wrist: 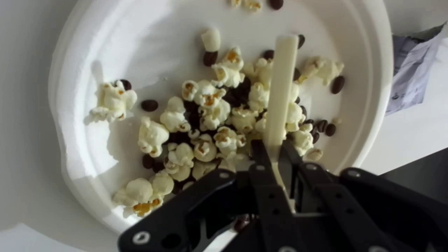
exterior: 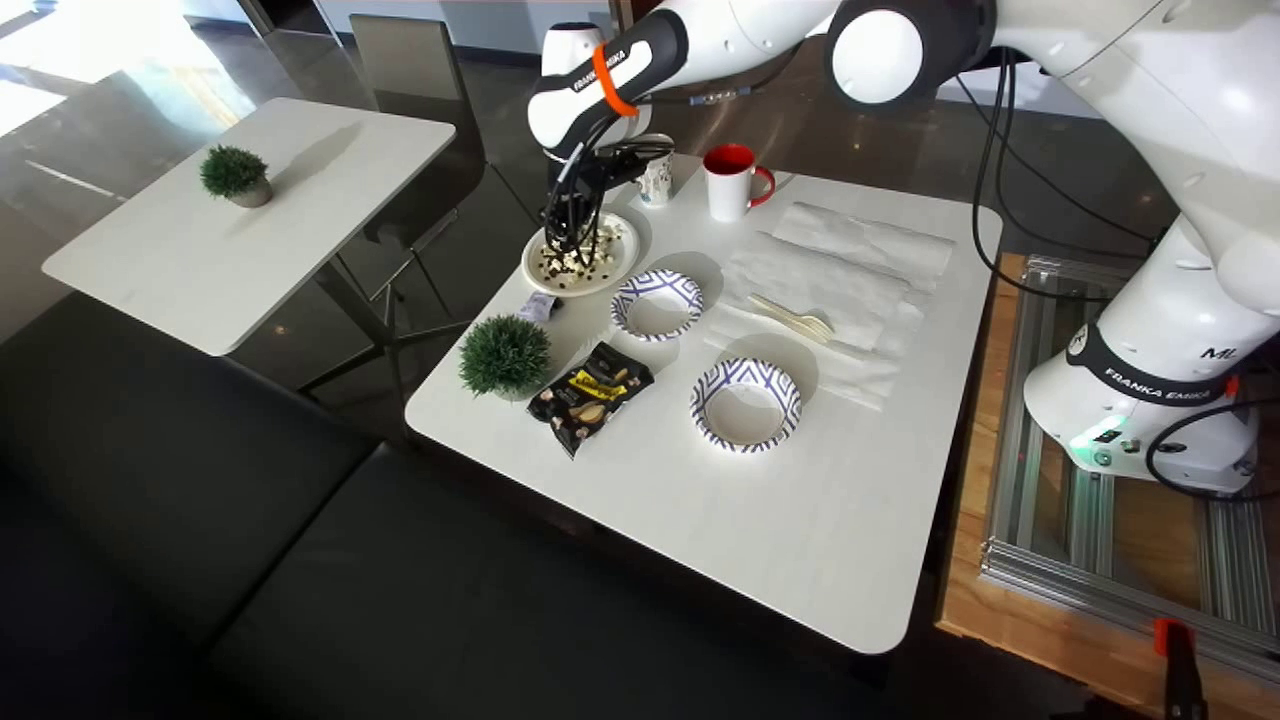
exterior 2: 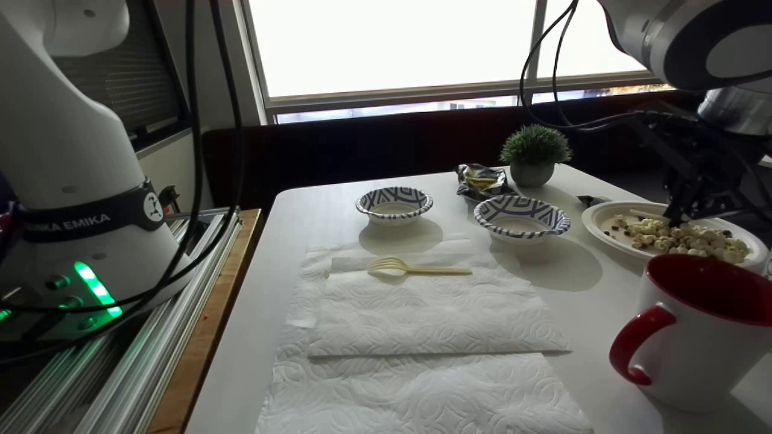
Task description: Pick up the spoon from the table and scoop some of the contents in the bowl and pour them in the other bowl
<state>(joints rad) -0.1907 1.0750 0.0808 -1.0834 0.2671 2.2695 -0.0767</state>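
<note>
Wrist view: 1 gripper (wrist: 275, 150), clamped on 1 pale spoon (wrist: 281, 87) (head hidden), over 1 plain-rimmed white bowl (wrist: 381, 87). Within it: popcorn (wrist: 225, 140) with dark bits (wrist: 149, 105). Both exterior views: 2 patterned bowls (exterior: 745, 373), standing apart; 1 pale fork (exterior 2: 416, 269) lies on paper towels (exterior 2: 422, 319) near them.

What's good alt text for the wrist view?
A black gripper closed on a pale utensil above popcorn and dark bits in a shallow white bowl. The utensil's other end is hidden; a crumpled packet lies beside the bowl.
</note>
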